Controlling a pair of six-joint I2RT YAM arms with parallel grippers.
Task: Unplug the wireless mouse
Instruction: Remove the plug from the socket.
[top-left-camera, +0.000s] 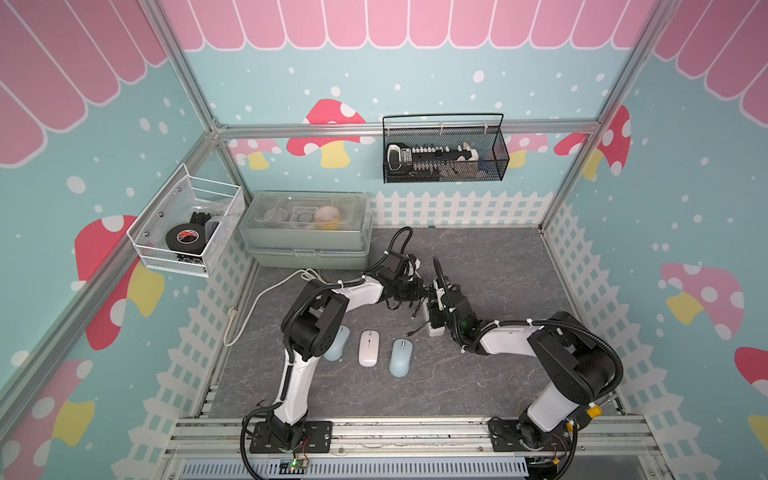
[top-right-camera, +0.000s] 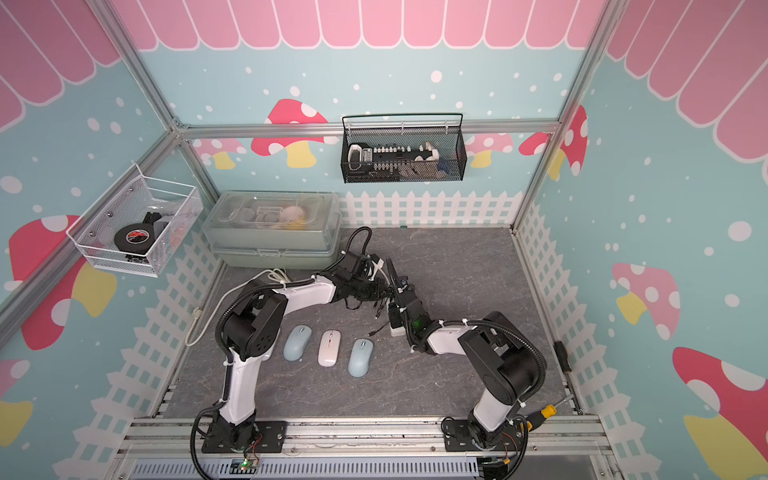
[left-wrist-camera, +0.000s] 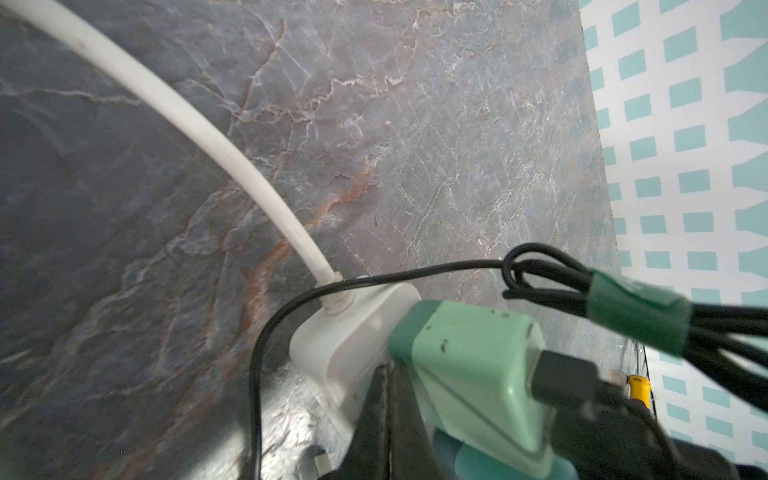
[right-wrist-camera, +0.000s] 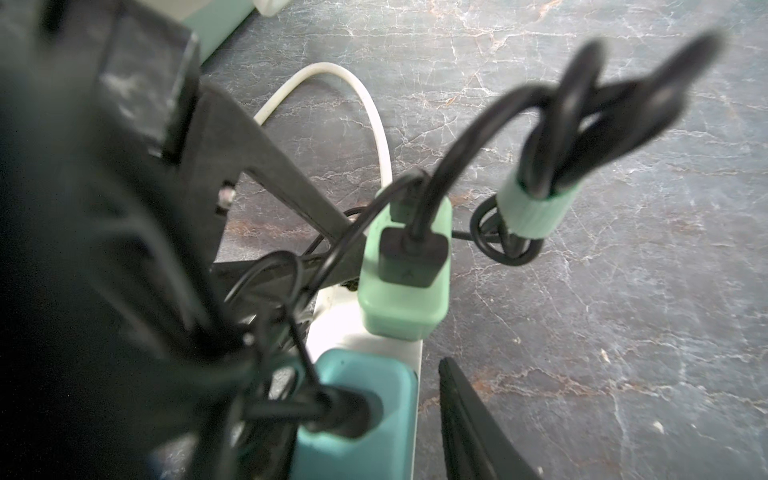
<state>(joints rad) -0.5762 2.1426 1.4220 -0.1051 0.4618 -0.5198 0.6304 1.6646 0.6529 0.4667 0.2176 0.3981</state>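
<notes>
Three mice lie in a row near the front: a white mouse (top-left-camera: 368, 348) (top-right-camera: 329, 348) between two pale blue ones (top-left-camera: 400, 357) (top-right-camera: 297, 343). Behind them a white power strip (top-left-camera: 435, 329) (left-wrist-camera: 345, 345) carries a light green charger (left-wrist-camera: 478, 374) (right-wrist-camera: 403, 307) and a teal charger (right-wrist-camera: 386, 390), both with black cables plugged in. My left gripper (left-wrist-camera: 388, 415) (top-left-camera: 419, 291) is shut, its tips down on the strip beside the green charger. My right gripper (right-wrist-camera: 353, 399) (top-left-camera: 434, 307) straddles the teal charger, open; one finger (right-wrist-camera: 469, 415) stands clear of it and the other is hidden by cables.
A bundled black cable with a green tie (right-wrist-camera: 536, 208) (left-wrist-camera: 636, 311) hangs by the chargers. The strip's white cord (top-left-camera: 257, 303) loops left. A grey-green lidded box (top-left-camera: 307, 232) stands at the back left. Wire baskets (top-left-camera: 187, 224) (top-left-camera: 444, 153) hang on the walls.
</notes>
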